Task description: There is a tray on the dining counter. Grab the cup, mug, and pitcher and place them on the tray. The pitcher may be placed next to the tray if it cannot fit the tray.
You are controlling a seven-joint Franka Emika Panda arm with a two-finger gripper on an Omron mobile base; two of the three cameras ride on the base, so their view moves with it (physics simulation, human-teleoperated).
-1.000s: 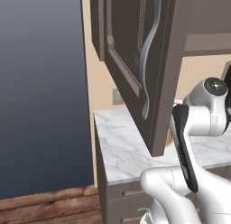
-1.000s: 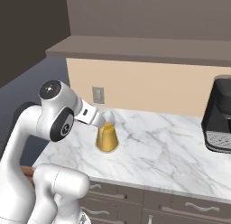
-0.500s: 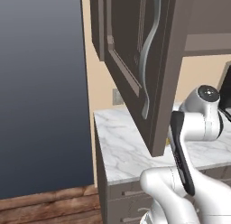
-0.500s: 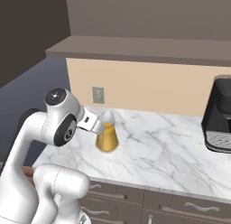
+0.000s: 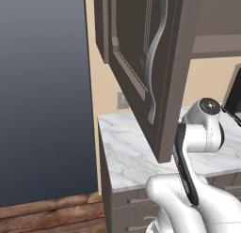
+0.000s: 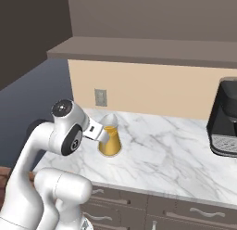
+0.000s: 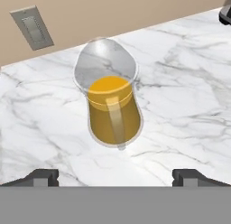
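1 pitcher (image 7: pixel 110 111) stands upright on marble worktop (image 7: pixel 180 83), 2 fingers (image 7: pixel 43 178) spread apart.

A white-grey marble worktop (image 6: pixel 162 155) is running along a beige wall, over dark drawers. The amber pitcher (image 6: pixel 110 141) is standing upright directly on it, near the wall and toward the worktop's left end (its pale clear top is rising above the yellow body). A black coffee machine (image 6: pixel 224 118) is sitting on the same surface, well apart from the pitcher, at the right.
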